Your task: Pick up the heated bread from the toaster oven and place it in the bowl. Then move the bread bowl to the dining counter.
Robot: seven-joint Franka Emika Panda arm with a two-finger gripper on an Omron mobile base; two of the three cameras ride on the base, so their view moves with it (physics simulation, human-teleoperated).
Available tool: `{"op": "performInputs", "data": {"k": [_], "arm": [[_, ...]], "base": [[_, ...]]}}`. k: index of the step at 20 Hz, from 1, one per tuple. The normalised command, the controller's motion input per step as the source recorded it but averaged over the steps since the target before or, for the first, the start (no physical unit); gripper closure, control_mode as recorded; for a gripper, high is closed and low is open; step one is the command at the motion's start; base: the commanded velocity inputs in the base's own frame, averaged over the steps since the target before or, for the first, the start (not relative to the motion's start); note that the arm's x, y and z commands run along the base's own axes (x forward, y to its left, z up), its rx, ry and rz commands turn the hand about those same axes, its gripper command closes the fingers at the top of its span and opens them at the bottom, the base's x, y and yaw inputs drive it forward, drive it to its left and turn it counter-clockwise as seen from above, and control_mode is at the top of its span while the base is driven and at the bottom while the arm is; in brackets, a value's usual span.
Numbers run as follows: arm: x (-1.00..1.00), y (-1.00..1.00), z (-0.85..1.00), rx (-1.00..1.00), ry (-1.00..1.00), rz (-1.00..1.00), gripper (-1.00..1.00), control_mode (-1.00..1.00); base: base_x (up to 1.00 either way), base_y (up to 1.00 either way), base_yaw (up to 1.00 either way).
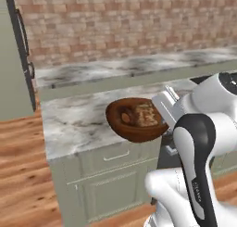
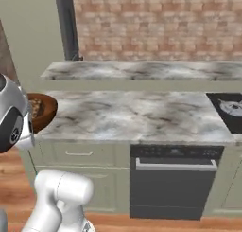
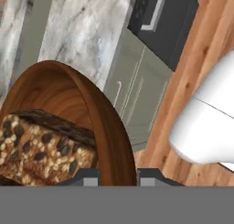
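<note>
1. Here you have one gripper [image 3: 118, 176], its jaws clamped on the near rim of one bowl [image 3: 103, 122]; in the hand view the two dark fingertips sit either side of that rim.
2. Count one piece of heated bread [image 3: 39, 147] inside the bowl: a blocky chunk, tan top mottled with dark seeds, dark crust.
3. Note the bowl's material: round, shallow, glossy reddish-brown wood with visible grain.
4. In the left base view, see the bowl [image 1: 136, 120] held tilted at the front edge of the dining counter [image 1: 78, 122], with the bread [image 1: 144, 115] resting in it.
5. In the right base view, find the bowl [image 2: 43, 110] at the counter's left end; that view adds one black cooktop [image 2: 229, 110] set in the grey-white marble and one dark dishwasher front [image 2: 175, 179] below.
6. Beyond, observe one second marble counter [image 2: 142, 70] backed by a brick wall [image 2: 160, 22].
</note>
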Motion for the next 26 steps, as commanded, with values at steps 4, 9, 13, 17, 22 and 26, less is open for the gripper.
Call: {"op": "performInputs", "data": {"k": [4,9,13,17,22,26], "arm": [[0.0,0.0,0.0,0.0,0.0,0.0,1.0,1.0],[0.0,0.0,0.0,0.0,0.0,0.0,1.0,1.0],[0.0,0.0,0.0,0.0,0.0,0.0,1.0,1.0],[0.0,0.0,0.0,0.0,0.0,0.0,1.0,1.0],[0.0,0.0,0.0,0.0,0.0,0.0,1.0,1.0],[0.0,0.0,0.0,0.0,0.0,0.0,1.0,1.0]], "base": [[-0.17,1.0,0.61],[-0.1,1.0,0.45],[0.38,1.0,0.17],[1.0,0.83,-0.13],[1.0,0.53,-0.2],[1.0,0.02,-0.31]]}}
